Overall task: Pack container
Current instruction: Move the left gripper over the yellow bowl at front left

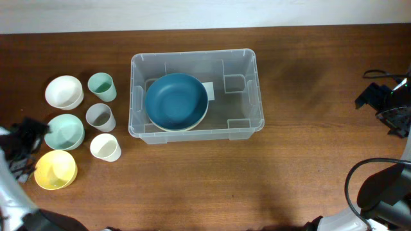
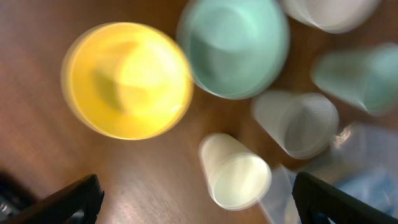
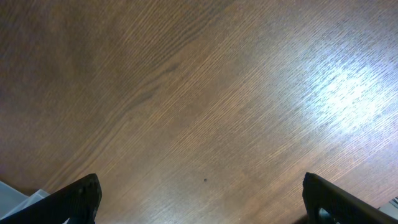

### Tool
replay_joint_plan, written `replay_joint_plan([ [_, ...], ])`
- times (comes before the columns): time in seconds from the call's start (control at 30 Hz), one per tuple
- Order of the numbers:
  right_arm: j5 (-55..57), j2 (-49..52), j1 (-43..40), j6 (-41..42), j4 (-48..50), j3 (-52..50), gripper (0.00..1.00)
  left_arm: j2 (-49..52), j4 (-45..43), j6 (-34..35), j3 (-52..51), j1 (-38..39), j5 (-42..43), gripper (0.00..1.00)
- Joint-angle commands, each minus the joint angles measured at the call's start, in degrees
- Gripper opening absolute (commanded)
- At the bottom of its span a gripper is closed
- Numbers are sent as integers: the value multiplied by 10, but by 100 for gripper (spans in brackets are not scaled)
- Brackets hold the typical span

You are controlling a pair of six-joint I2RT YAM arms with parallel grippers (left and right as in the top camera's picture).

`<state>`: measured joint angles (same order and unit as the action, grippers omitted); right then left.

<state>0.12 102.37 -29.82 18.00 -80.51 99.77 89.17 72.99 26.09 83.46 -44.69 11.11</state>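
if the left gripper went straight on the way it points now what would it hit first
Probably the cream cup, standing between the fingers of the open left gripper, slightly right of centre. Depth is unclear, so it might meet the table beside it instead.

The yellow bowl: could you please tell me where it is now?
In the overhead view the yellow bowl sits at the lower left, just below the mint bowl and left of the cream cup.

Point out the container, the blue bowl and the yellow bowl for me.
container [image 1: 235, 102], overhead view, bare base right of the blue bowl.
blue bowl [image 1: 176, 101], overhead view, middle of its inside.
yellow bowl [image 2: 127, 81], left wrist view, middle of its inside.
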Motion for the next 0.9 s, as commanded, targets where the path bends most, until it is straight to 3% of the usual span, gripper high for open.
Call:
replay_joint_plan([
  [0.0,1,-6,-2,5,0,-1,99,19,7,64,-21,-68,0,100],
  [0.1,1,-6,-2,5,0,-1,99,19,-4,89,-66,-130,1,100],
  [0.27,1,-6,-2,5,0,-1,99,20,-45,89,-134,-169,0,99],
  [0.53,1,-6,-2,5,0,-1,99,20,-174,91,-229,-170,-21,99],
  [0.77,1,-6,-2,5,0,-1,99,20,-219,91,-232,-150,-40,99],
  [0.87,1,-6,-2,5,0,-1,99,20,-231,91,-232,-112,-91,99],
])
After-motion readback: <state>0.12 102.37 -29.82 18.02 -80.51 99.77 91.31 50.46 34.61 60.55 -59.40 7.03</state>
